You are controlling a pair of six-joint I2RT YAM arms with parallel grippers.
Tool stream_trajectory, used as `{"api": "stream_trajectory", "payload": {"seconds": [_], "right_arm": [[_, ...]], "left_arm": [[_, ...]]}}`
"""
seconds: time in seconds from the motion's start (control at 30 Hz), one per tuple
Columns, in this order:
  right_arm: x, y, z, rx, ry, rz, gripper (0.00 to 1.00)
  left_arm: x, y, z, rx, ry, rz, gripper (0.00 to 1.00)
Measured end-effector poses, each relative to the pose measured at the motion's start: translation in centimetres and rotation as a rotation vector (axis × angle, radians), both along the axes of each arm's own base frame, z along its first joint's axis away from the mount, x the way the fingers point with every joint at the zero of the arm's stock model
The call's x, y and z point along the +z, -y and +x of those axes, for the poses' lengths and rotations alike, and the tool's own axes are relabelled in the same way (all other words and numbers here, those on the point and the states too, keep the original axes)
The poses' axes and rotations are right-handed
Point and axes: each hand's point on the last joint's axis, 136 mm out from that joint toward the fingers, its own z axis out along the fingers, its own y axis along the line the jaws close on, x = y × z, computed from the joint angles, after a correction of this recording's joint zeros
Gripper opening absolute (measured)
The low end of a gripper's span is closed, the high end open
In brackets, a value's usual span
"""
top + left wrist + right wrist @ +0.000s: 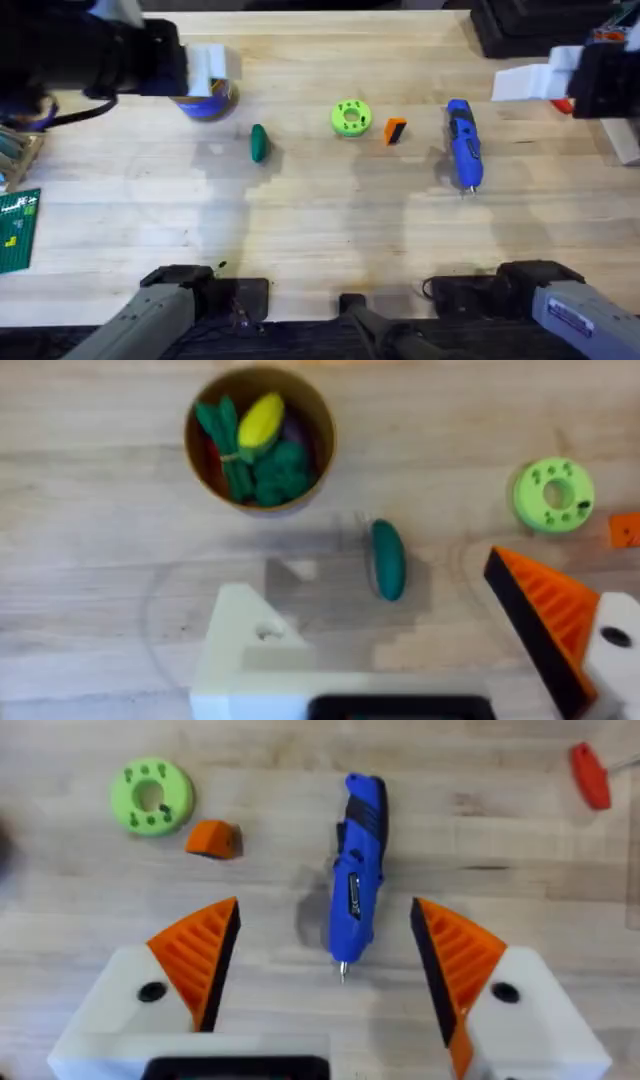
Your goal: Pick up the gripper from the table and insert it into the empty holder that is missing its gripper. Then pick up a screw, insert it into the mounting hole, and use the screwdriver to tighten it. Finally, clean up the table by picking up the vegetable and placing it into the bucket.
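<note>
Right gripper point(325, 970) spread wide and empty over screwdriver point(357, 865), left gripper point(400, 650) empty (one pad missing), vegetable, green disc and loose orange finger between.

White finger mounts point(520, 995) bear orange ribbed pads point(200, 955).

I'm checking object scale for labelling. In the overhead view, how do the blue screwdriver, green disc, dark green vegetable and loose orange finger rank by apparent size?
1. Blue cylindrical powered screwdriver, clearly largest.
2. Lime-green round disc and dark green oblong toy vegetable: too alike to rank.
3. Small orange ribbed finger piece, smallest.
</note>
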Motion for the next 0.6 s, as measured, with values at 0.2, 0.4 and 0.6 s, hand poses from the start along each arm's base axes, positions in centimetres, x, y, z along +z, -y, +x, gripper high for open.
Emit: {"api": "stream_trajectory", "payload": {"seconds": [0.2, 0.4, 0.6], "right_arm": [[-2.7, 0.0, 0.5, 0.0, -0.149, -0.001, 0.989], [-3.4, 0.0, 0.8, 0.0, -0.179, -0.001, 0.988], [-3.4, 0.0, 0.9, 0.0, -0.179, -0.001, 0.989]], "left_arm": [[-3.6, 0.1, 0.6, -0.002, -0.152, -0.003, 0.986], [-4.7, 0.1, 0.8, -0.002, -0.194, -0.003, 0.986], [-5.3, 0.2, 0.9, -0.006, -0.22, -0.003, 0.985]]}}
